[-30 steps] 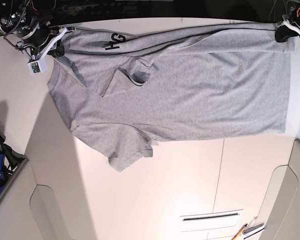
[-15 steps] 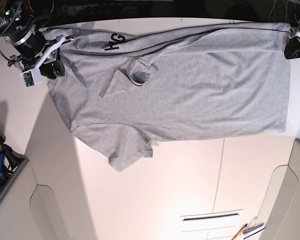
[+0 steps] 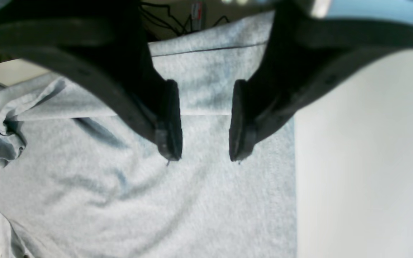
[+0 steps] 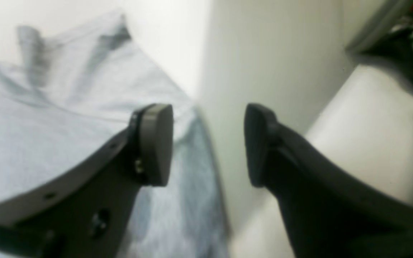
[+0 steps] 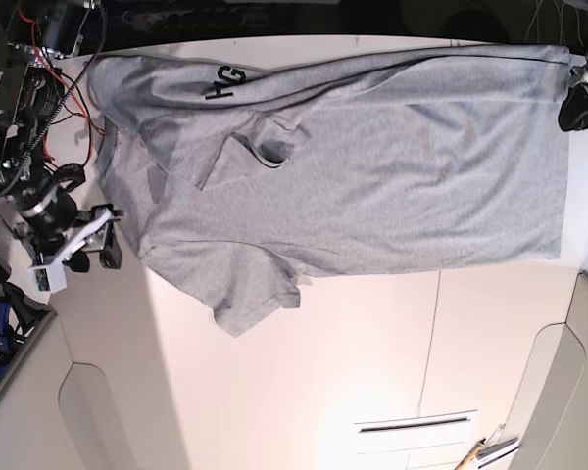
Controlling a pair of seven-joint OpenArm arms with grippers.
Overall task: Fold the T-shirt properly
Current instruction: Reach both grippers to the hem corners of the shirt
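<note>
Cream-white tabletop [image 5: 353,352] fills most of the base view, with a dark strip of background along its far edge. Spread across the far half of this tabletop lies the T-shirt [image 5: 372,186], heather grey and mostly flat, its long far edge turned over toward the middle so that a band of black lettering [image 5: 223,82] shows near the neck end. One short sleeve [image 5: 250,294] juts out toward the near side, and a small bunched fold [image 5: 265,147] sits on the body of the shirt below the lettering. At the shirt's hem corner hovers the left gripper [image 3: 204,122], its two dark jaws apart over the fabric with nothing between them. Off the shirt's neck end, over bare tabletop just beside the cloth, is the right gripper [image 4: 208,143], jaws likewise spread wide and empty. Near the tabletop's front edge, well apart from the shirt, lies a narrow slot [image 5: 412,424].
</note>
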